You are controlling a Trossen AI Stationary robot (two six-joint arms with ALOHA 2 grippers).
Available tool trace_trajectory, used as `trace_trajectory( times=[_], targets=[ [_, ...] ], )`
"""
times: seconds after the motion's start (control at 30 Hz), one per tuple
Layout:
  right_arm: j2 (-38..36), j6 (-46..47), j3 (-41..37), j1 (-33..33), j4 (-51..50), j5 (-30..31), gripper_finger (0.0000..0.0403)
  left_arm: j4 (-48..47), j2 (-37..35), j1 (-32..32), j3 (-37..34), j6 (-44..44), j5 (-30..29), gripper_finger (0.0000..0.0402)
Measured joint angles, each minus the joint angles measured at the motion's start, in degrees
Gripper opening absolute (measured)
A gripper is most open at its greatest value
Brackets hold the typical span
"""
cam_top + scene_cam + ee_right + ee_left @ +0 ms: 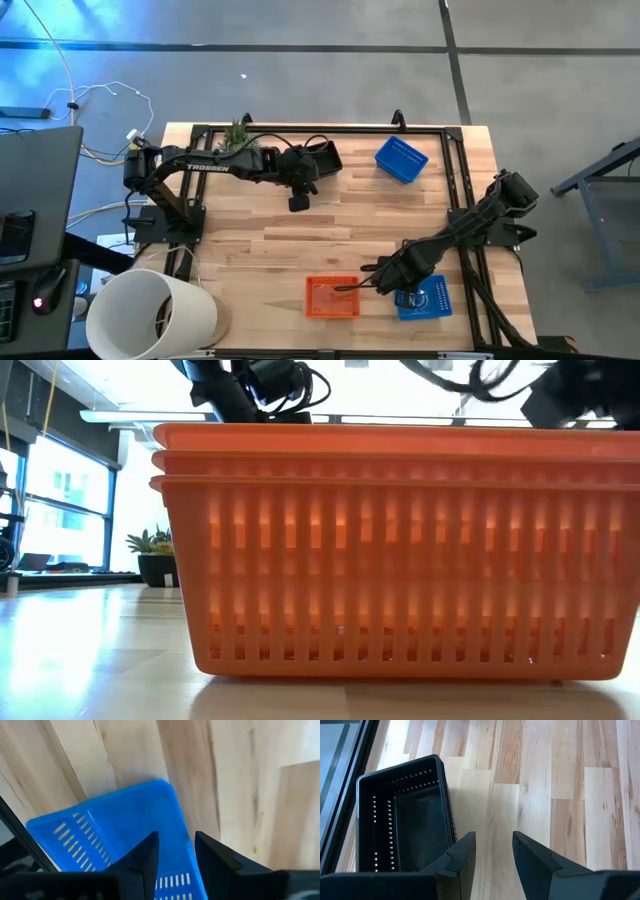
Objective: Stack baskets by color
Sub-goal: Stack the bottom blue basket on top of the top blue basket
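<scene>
An orange stack of baskets [332, 297] stands near the table's front edge; the low view shows three nested rims [400, 450]. Right of it lies a blue basket [425, 303], and my right gripper [405, 285] hangs over it, pointing down. Its open fingers [175, 852] stand above the basket's edge [170, 820], and I cannot tell whether they touch it. A second blue basket [401, 159] rests at the far right. My left gripper [298, 203] is open above bare wood [494, 845], beside a black basket [400, 825] at the far middle [322, 158].
A big white bucket [150, 315] stands at the near left corner. A small potted plant [240, 135] sits at the far edge [155, 555]. A black frame [455, 180] runs along the far and right sides. Bare wood lies in the table's middle.
</scene>
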Motion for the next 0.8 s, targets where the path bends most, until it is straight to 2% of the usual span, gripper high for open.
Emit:
trace_trajectory(
  times=[0.37, 0.47, 0.63, 0.8],
  targets=[
    [0.0, 5.4, -9.3, 0.2, 4.6, -3.0, 0.0110, 0.0, 0.0, 0.0, 0.0, 0.1, 0.0, 0.0115],
    [0.0, 7.1, -11.8, 0.2, 5.5, -4.1, 0.0086, 0.0, 0.0, 0.0, 0.0, 0.1, 0.0, 0.0115],
    [0.0, 8.6, -13.9, 0.2, 5.6, -6.1, 0.0011, -1.0, 0.0, 0.0, 0.0, 0.1, 0.0, 0.0115],
    [-0.1, 9.9, -13.9, 0.0, 5.5, -5.8, 0.0010, -1.7, 0.0, 0.0, 0.0, 0.1, 0.0, 0.0115]
  ],
)
